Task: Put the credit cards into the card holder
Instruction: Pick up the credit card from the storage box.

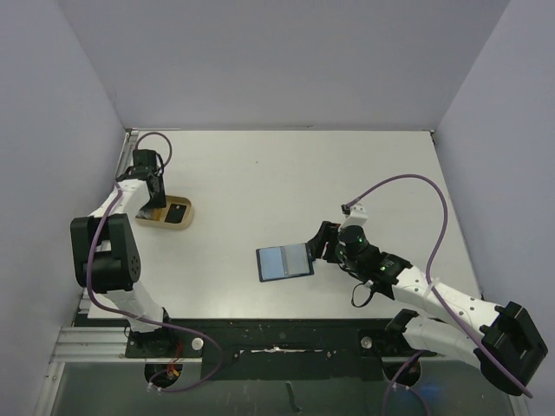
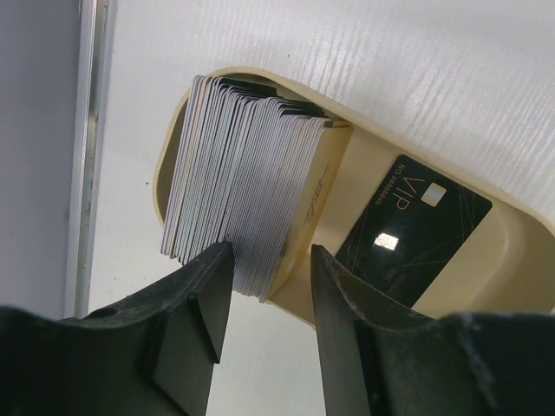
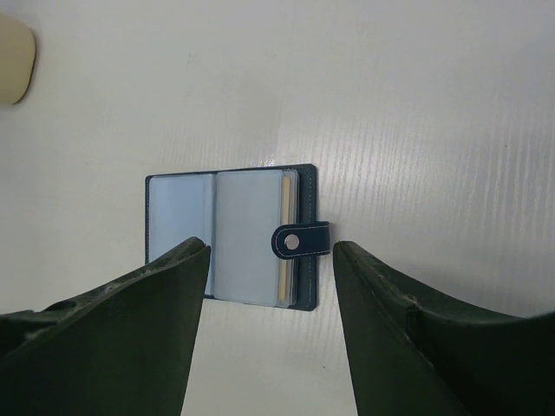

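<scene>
Many credit cards (image 2: 251,182) stand on edge in the beige tray (image 2: 520,251), left fingers (image 2: 204,303) apart astride the stack's near corner; recommended: close on the outermost card alone, while right fingers (image 3: 165,295), apart, hover over the card holder (image 3: 234,234) lying open on the surface (image 3: 416,104).

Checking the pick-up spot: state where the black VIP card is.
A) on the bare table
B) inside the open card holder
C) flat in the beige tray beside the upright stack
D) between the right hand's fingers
C: the black VIP card lies flat in the beige tray, beside the upright stack of cards.
</scene>
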Robot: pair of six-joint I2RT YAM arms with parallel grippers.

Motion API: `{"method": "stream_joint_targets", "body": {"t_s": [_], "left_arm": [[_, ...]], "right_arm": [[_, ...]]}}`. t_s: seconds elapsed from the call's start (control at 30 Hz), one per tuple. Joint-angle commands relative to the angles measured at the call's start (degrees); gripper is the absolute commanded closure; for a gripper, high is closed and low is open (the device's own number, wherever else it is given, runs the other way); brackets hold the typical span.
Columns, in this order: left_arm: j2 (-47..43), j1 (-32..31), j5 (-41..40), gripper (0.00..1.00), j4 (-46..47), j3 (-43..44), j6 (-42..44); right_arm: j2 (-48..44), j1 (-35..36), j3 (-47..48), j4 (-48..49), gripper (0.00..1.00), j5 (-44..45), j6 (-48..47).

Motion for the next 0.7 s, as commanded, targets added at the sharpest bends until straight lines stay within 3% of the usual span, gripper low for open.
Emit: {"method": "stream_joint_targets", "body": {"t_s": [0.0,0.4,0.67], "left_arm": [[-0.04,0.19,-2.15,0.61,0.19,3.01,0.95],[0.84,-0.41,-4.36,0.62,-0.75,3.36,1.35],[0.86,-1.02,-6.14,0.7,-1.37,3.7,1.51]], "right_arm": [[-0.14,-0.52,0.07,3.45,0.4,-0.11,-0.6],[-0.18,-0.7,-0.19,3.49,0.4,-0.29,-0.6],[-0.55,-0.8,-0.21,3.33,0.4,-0.54,-0.93]]}}
